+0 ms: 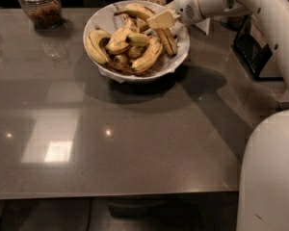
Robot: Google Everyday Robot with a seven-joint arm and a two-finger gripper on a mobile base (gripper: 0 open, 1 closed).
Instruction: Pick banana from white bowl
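My hand is over the white bowl at its 2 o'clock side, right at the banana, which arches from 12 to 3 o'clock over the other bananas. Can't tell if the hand is spread or pinching. The bowl sits at the tabletop's 12 o'clock.

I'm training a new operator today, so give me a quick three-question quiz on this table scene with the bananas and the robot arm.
1. True or false: the gripper hangs above the right part of the white bowl.
2. What stands at the far left corner of the table? A glass jar; B kettle; C mug.
3. Fill in: the long arched banana rests in the ____.
Key: 1 true; 2 A; 3 white bowl.
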